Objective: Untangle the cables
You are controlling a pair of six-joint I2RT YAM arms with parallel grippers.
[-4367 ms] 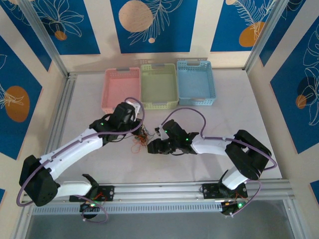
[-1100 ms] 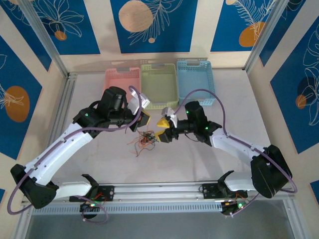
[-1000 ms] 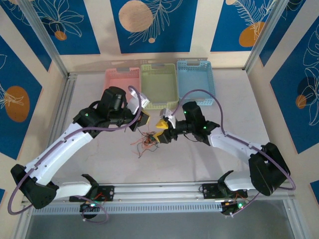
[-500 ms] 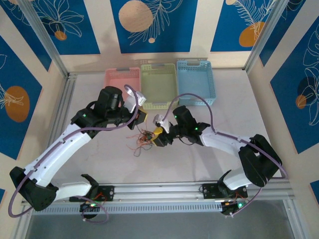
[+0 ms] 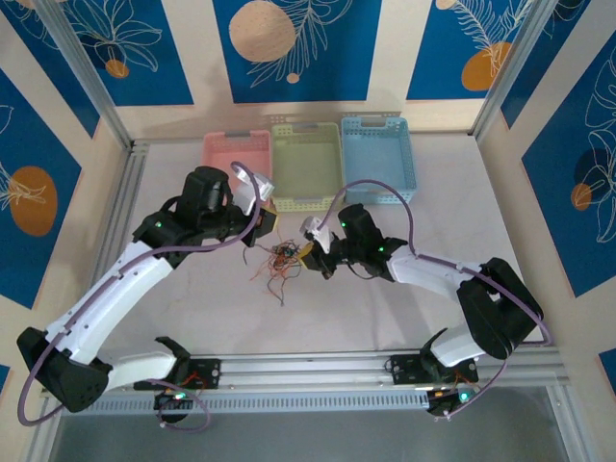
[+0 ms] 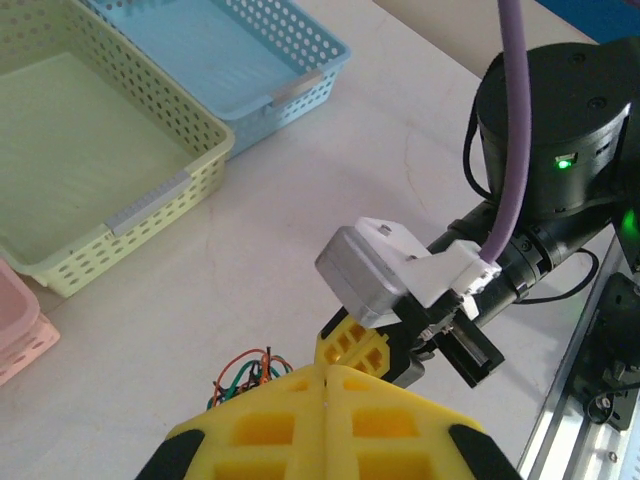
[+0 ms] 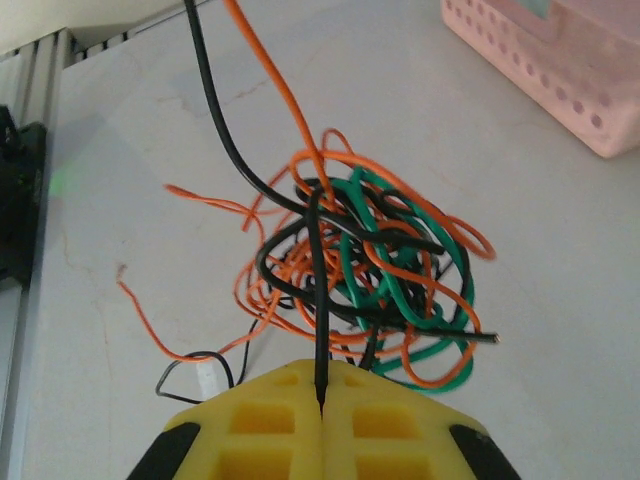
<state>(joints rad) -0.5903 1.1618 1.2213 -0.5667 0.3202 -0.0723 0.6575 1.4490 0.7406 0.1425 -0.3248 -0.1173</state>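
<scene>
- Clamping a single black strand between its yellow fingertips, the right gripper (image 7: 320,388) sits just beside a knot of thin orange, green and black cables (image 7: 372,262).
- The knot hangs low over the white marbled table (image 7: 570,300), between the two grippers and near the pale green perforated plastic basket (image 5: 308,166).
- One orange and one black strand rise from the knot past the top edge of the right wrist view.
- The left gripper (image 6: 325,388) has its yellow jaws pressed together; whether a wire is caught there I cannot tell.
</scene>
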